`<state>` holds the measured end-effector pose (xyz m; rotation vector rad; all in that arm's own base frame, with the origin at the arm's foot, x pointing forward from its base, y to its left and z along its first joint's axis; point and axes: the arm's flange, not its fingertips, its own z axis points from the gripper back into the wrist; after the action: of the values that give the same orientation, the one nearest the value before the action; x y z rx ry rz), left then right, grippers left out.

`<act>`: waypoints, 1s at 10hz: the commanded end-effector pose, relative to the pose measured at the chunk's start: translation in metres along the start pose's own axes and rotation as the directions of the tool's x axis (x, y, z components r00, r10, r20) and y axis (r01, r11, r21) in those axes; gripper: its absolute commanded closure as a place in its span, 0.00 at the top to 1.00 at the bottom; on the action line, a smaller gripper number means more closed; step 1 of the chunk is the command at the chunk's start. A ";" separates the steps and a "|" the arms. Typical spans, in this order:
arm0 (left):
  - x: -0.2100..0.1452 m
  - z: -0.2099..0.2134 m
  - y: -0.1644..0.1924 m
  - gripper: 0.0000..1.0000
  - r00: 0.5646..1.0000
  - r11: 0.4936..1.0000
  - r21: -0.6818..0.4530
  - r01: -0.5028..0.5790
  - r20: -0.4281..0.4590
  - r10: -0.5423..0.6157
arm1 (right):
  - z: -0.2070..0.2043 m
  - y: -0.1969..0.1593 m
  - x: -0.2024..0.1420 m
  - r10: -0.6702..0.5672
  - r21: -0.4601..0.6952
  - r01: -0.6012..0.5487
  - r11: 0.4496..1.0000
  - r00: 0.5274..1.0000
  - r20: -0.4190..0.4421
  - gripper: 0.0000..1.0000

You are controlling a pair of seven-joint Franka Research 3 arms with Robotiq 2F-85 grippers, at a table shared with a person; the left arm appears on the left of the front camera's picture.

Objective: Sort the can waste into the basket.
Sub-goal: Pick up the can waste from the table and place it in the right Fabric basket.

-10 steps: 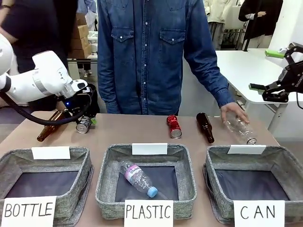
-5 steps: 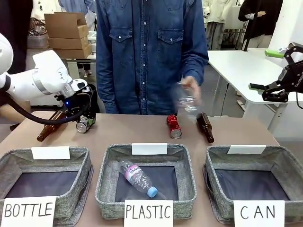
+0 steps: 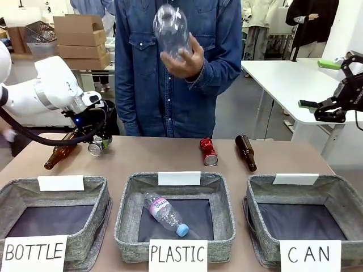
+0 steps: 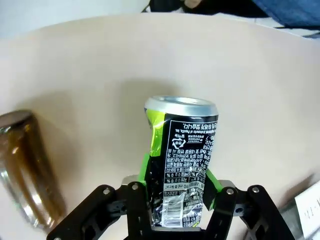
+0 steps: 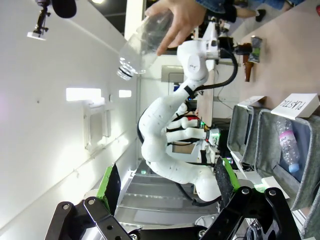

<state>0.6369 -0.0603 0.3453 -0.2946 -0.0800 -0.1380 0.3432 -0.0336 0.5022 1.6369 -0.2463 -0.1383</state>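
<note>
The dark can (image 3: 98, 147) hangs just above the table's far left, pinched between the jaws of my left gripper (image 3: 100, 143). Seen from the left wrist, my left gripper (image 4: 177, 175) is shut on this dented black, green and silver can (image 4: 183, 155), green pads against its sides. A red can (image 3: 208, 151) lies on the table at the far middle. The grey basket (image 3: 340, 187) with the "CAN" sign stands at the front right, nothing in it. My right gripper (image 3: 339, 86) hangs high at the right, open; its jaws (image 5: 166, 180) stand wide apart with nothing between them.
A person stands across the table, one hand holding a clear plastic bottle (image 3: 171, 29) up at chest height. Brown bottles lie beside my left gripper (image 3: 58, 154) and right of the red can (image 3: 245, 152). The "BOTTLE" basket (image 3: 34, 187) and "PLASTIC" basket (image 3: 130, 192) stand in front, a plastic bottle (image 3: 165, 214) in the latter.
The person picked the clear plastic bottle off the table's far right and raised it high. My left gripper rose slightly with the dark can. The right arm stayed still.
</note>
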 end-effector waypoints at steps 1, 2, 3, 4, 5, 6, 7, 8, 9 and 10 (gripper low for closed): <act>-0.050 0.090 -0.006 0.00 0.992 0.989 -0.094 0.113 0.063 -0.108 | -0.001 0.005 0.000 -0.015 0.001 0.015 1.000 1.000 -0.004 1.00; -0.085 0.137 -0.014 0.00 0.978 0.975 -0.125 0.181 0.128 -0.165 | -0.001 0.005 0.000 -0.015 0.001 0.015 1.000 1.000 -0.004 1.00; -0.123 0.177 -0.026 0.00 0.951 0.949 -0.163 0.269 0.202 -0.234 | -0.001 0.005 0.000 -0.015 0.001 0.015 1.000 1.000 -0.004 1.00; -0.166 0.209 -0.042 0.00 0.918 0.914 -0.209 0.346 0.274 -0.285 | -0.001 0.005 0.000 -0.015 0.001 0.015 1.000 1.000 -0.004 1.00; -0.203 0.228 -0.058 0.00 0.884 0.864 -0.263 0.429 0.319 -0.342 | -0.001 0.005 0.000 -0.015 0.001 0.015 1.000 1.000 -0.004 1.00; -0.238 0.242 -0.073 0.00 0.854 0.806 -0.328 0.493 0.359 -0.376 | -0.001 0.005 0.000 -0.015 0.001 0.015 1.000 1.000 -0.004 1.00; -0.272 0.249 -0.086 0.00 0.813 0.751 -0.338 0.566 0.376 -0.444 | -0.001 0.005 0.000 -0.015 0.001 0.015 1.000 1.000 -0.004 1.00; -0.303 0.250 -0.099 0.00 0.746 0.673 -0.327 0.664 0.359 -0.562 | -0.001 0.005 0.000 -0.015 0.001 0.015 1.000 1.000 -0.004 1.00; -0.332 0.246 -0.109 0.00 0.664 0.610 -0.263 0.748 0.329 -0.672 | -0.001 0.005 0.000 -0.015 0.001 0.015 1.000 1.000 -0.004 1.00; -0.354 0.237 -0.111 0.00 0.491 0.448 -0.255 0.857 0.140 -0.859 | -0.001 0.005 0.000 -0.015 0.001 0.015 1.000 1.000 -0.004 1.00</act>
<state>0.2635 -0.0589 0.5762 -0.6749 -0.2826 -0.9715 0.3433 -0.0336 0.5023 1.6358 -0.2467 -0.1386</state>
